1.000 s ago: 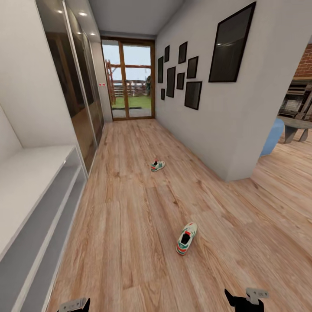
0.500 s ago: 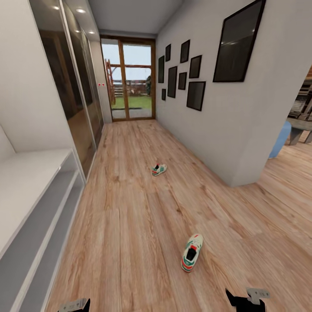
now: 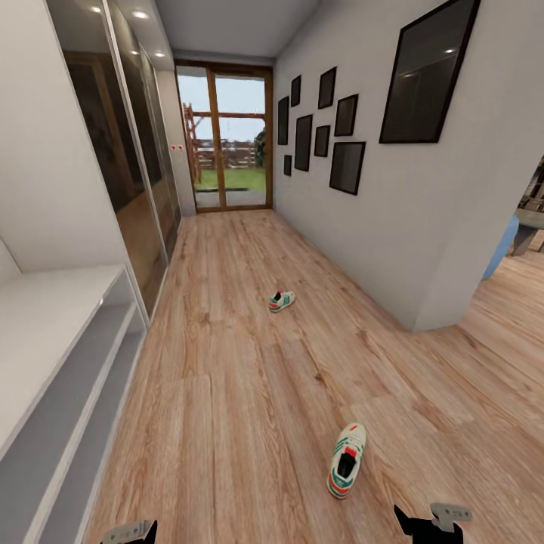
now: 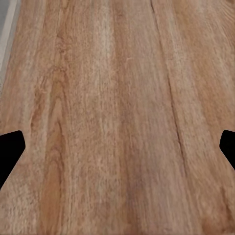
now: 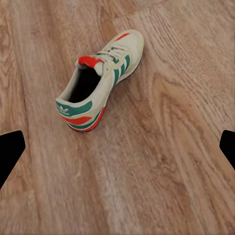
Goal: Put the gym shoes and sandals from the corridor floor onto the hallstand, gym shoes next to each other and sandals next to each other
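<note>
Two gym shoes lie apart on the corridor floor (image 3: 227, 393). The near gym shoe (image 3: 347, 461) is white with green stripes and a red heel, and lies just ahead of my right gripper (image 3: 432, 523). In the right wrist view this shoe (image 5: 103, 81) lies upright beyond the open gripper (image 5: 117, 147), with nothing between the fingers. The far gym shoe (image 3: 281, 301) lies mid-corridor. My left gripper (image 3: 128, 531) hangs open over bare planks (image 4: 117, 98). The hallstand (image 3: 45, 355) runs along the left wall. The sandals are out of view.
Mirrored wardrobe doors (image 3: 140, 174) line the left wall beyond the hallstand. A white wall with dark picture frames (image 3: 347, 166) bounds the right side and ends at a corner (image 3: 442, 317) opening to another room. A glazed door (image 3: 225, 140) closes the far end.
The camera has moved forward down the corridor, so both shoes sit lower and slightly further right in the picture. The shoes themselves lie where they were. Both grippers hold the same pose.
</note>
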{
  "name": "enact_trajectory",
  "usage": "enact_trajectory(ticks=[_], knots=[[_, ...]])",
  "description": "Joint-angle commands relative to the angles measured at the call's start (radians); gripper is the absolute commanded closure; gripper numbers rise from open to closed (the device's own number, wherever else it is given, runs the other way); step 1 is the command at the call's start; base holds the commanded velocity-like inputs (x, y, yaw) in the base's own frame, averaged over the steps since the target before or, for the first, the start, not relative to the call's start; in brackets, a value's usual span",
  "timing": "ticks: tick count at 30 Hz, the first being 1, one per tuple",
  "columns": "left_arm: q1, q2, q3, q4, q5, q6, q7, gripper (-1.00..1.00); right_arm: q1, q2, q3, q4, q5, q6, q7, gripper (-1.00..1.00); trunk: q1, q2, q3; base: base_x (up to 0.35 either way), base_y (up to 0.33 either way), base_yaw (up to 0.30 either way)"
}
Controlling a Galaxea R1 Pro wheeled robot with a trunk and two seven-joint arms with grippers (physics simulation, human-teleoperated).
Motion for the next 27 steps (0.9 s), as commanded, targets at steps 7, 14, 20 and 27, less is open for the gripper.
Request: enact_trajectory(ticks=[7,14,20,27], knots=[[-0.001,0.001,-0.005,0.001,0.011,-0.003,-0.005,-1.00,-0.001,-0.001,-0.004,0.001,-0.010,0.000,0.010,-1.00,0.000,0.000,-0.001,0.013,0.008,0.000],[-0.001,0.001,-0.005,0.001,0.011,-0.003,-0.005,-1.00,-0.001,0.000,-0.003,0.002,-0.010,0.000,0.010,-1.00,0.000,0.000,-0.001,0.119,0.104,-0.009],[-0.001,0.001,-0.005,0.001,0.011,-0.003,-0.005,-1.00,-0.001,-0.001,-0.003,0.002,-0.010,0.000,0.010,-1.00,0.000,0.000,-0.001,0.221,0.200,-0.185],[-0.001,0.001,-0.005,0.001,0.011,-0.003,-0.005,-1.00,-0.001,-0.001,-0.003,0.002,-0.011,0.000,0.010,-1.00,0.000,0.000,-0.001,0.155,0.137,-0.271]])
